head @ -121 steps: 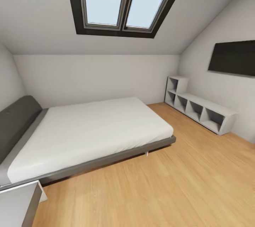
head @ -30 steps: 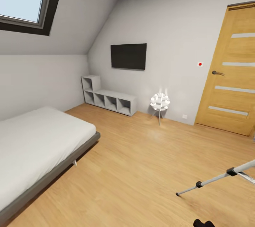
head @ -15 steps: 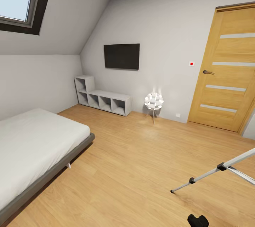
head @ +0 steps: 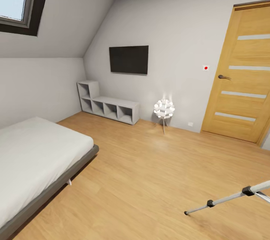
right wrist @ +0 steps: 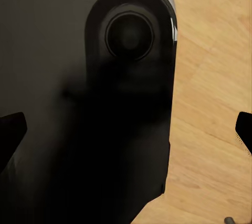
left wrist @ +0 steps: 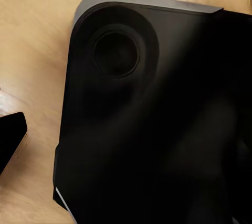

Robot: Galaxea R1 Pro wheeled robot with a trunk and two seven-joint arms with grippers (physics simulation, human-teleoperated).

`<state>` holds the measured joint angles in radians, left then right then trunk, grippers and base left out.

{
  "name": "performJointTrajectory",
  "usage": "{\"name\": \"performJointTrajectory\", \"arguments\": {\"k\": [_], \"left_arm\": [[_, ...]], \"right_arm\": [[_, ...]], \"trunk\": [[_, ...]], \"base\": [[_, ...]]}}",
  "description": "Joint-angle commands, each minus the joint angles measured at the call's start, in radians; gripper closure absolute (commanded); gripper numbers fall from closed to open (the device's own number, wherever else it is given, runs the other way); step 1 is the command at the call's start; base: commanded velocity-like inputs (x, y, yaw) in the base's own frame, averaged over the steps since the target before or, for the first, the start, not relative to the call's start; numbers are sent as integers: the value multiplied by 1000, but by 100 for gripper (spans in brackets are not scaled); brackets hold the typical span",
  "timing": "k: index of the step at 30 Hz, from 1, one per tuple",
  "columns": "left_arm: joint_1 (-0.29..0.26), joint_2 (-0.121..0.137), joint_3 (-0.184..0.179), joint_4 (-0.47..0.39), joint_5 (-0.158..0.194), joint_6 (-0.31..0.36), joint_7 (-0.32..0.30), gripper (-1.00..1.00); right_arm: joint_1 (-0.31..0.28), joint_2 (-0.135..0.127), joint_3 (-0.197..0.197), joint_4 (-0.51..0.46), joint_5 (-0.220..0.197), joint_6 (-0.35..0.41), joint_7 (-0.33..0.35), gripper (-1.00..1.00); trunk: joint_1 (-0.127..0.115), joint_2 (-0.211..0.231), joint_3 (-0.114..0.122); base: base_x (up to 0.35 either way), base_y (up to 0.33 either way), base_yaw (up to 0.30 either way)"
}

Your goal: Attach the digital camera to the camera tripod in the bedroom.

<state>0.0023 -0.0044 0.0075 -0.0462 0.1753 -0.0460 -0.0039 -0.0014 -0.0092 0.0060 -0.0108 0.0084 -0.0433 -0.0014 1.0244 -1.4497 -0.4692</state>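
Observation:
One silver leg of the camera tripod (head: 228, 197), with black joints and a black foot, reaches in low over the wood floor at the lower right of the head view; its head lies beyond the picture's edge. The digital camera is out of view. In the right wrist view my right gripper (right wrist: 126, 129) is open, its black fingertips (right wrist: 11, 132) far apart over the robot's black base (right wrist: 79, 103) and the floor. In the left wrist view my left gripper (left wrist: 126, 135) has one fingertip (left wrist: 10, 137) at the edge, wide out, above the same black base (left wrist: 157, 129).
A grey bed (head: 33, 157) with a white mattress fills the left. Against the far wall stand a low white cube shelf (head: 108, 107), a wall TV (head: 128, 59) and a small lit floor lamp (head: 164, 110). A wooden door (head: 242, 73) is shut at right.
The head camera has swung right, from the bed and skylight to the TV wall and door. Since half a second ago the view shifted slightly, and a small black thing at the bottom edge left the picture.

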Motion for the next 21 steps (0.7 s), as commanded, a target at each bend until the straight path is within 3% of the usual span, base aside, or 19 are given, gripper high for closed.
{"name": "performJointTrajectory", "arguments": {"k": [1,21], "left_arm": [[0,0,0,-1,7,-2,-1,-100],[0,0,0,-1,7,-2,0,-100]], "right_arm": [[0,0,0,0,1,-3,0,-100],[0,0,0,0,1,-5,-3,-100]], "trunk": [[1,0,-1],[1,0,-1]], "base": [[320,80,0],[321,113,0]]}}
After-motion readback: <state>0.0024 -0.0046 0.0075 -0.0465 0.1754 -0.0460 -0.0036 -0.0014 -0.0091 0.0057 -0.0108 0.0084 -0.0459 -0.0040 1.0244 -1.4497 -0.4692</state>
